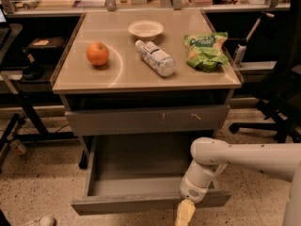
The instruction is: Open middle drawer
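Note:
The middle drawer (126, 204) is pulled far out of the grey cabinet, low in the camera view. Its front is plain and flat, and its inside (141, 166) is bare grey. Above it is the taller grey front with white scratch marks (146, 120), which is closed. My gripper (185, 214) hangs from the white arm (244, 159) that comes in from the right. It sits at the right part of the open drawer's front edge, its yellowish tip pointing down past the front.
On the cabinet top (127, 76) lie an orange (97, 53), a white bowl (146, 29), a plastic bottle (155, 58) on its side and a green snack bag (205, 50). A black office chair (282, 93) stands to the right. Dark desk frames (28, 107) stand to the left.

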Controlling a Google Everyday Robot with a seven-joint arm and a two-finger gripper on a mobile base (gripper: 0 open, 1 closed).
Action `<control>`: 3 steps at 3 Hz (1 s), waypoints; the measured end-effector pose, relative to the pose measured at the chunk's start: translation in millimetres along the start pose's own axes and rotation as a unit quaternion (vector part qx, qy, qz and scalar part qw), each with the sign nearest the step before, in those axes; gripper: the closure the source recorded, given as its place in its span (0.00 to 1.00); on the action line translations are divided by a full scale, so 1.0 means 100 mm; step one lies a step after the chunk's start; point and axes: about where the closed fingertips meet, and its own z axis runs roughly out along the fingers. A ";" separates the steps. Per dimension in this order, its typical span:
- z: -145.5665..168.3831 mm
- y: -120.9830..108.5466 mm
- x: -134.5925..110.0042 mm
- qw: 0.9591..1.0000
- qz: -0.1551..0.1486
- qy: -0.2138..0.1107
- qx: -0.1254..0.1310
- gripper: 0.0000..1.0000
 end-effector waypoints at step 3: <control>0.04 0.25 0.35 1.000 0.021 0.013 -0.018 0.00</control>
